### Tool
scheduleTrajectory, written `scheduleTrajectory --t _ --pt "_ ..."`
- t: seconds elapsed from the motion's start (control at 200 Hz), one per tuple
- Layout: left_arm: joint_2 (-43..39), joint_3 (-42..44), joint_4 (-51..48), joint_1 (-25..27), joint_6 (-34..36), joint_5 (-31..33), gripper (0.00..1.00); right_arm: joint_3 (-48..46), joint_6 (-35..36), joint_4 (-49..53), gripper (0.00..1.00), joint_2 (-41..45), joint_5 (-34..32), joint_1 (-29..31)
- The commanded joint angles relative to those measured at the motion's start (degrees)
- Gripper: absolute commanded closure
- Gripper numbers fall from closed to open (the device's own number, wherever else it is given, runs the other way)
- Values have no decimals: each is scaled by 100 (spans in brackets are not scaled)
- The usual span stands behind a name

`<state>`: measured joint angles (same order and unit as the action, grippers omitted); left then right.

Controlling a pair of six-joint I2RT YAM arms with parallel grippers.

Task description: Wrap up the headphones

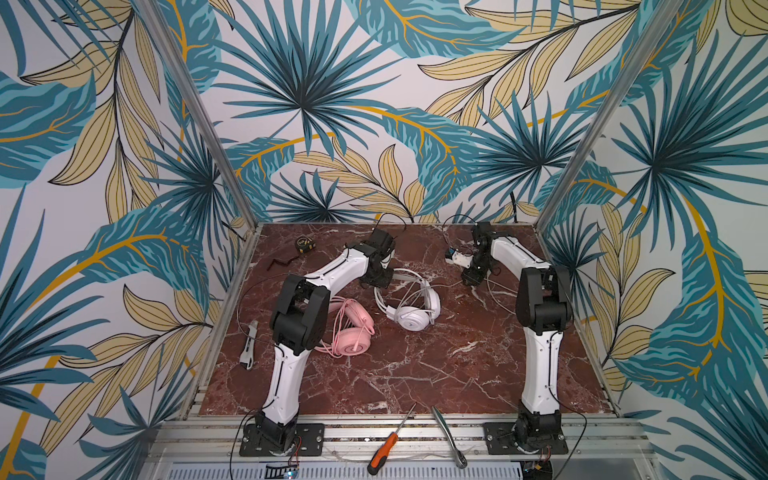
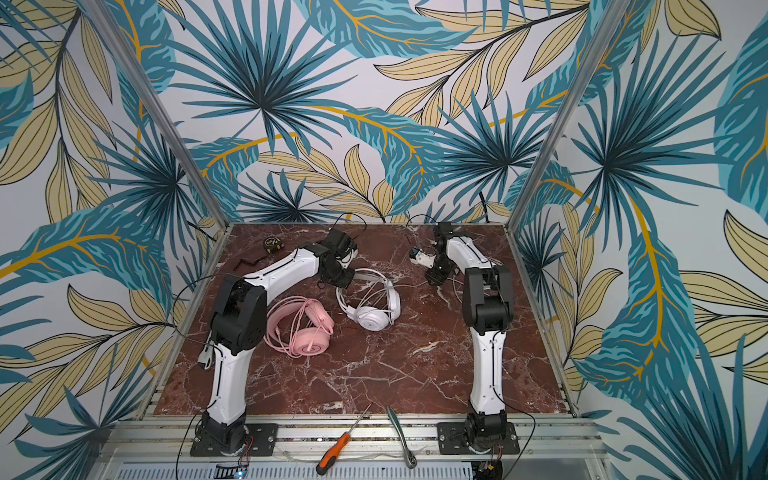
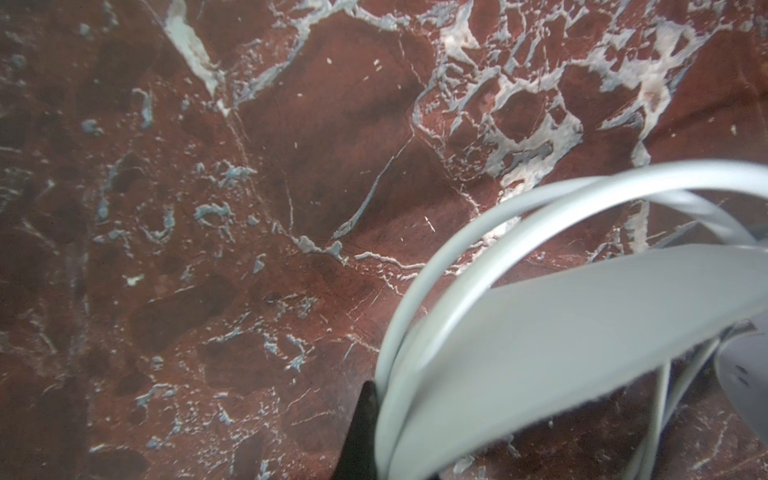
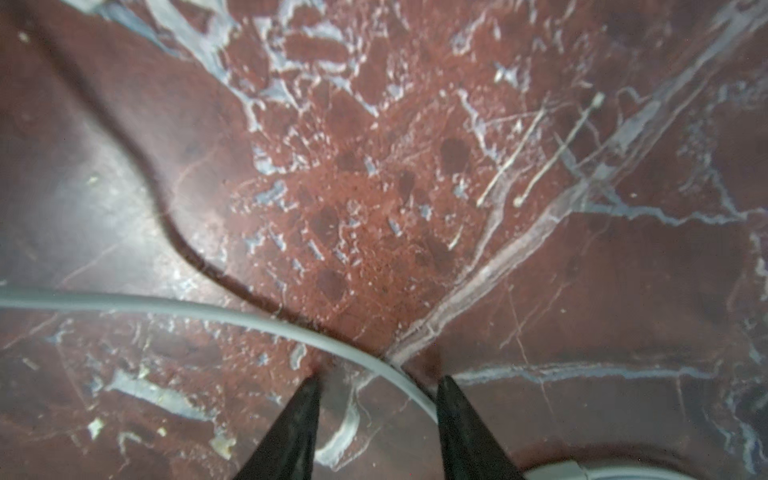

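Note:
The white headphones lie mid-table, far of centre. My left gripper is shut on their thin arched headband; one black finger presses against the band and the other is hidden behind it. The pink headphones lie just left of the white ones, partly behind my left arm, with their cable looped over them. My right gripper hangs low over the table at the back right, open. The white cable runs between its fingertips, close to one finger.
A tape measure and a dark bent piece sit at the back left. A utility knife lies near the left edge. A screwdriver and a ratchet wrench rest on the front rail. Two thin white sticks lie near the right gripper.

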<state>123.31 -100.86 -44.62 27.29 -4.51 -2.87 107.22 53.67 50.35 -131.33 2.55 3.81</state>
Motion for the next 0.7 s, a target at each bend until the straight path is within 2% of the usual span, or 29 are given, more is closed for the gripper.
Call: scheduleTrajectory --t 0.0,0.14,0.21,0.3,0.446,0.696 --pt "-397 5 7 -39 7 -333 100 -15 -9 467 62 -348 -133 -12" --pt "-456 7 15 -143 -72 -779 100 -395 -43 473 92 -228 -102 -12" --pt "-504 -3 10 -258 -237 -1218 100 -660 -115 395 100 -62 38 -3" --pt "-583 -4 35 -371 -374 -1653 100 -1172 -234 47 100 256 177 6" --pt "-642 -4 34 -426 -510 -1890 100 -1742 -535 -215 100 655 429 43" --pt "-730 213 547 -565 -1132 -2548 100 -2047 -893 155 100 950 634 180"
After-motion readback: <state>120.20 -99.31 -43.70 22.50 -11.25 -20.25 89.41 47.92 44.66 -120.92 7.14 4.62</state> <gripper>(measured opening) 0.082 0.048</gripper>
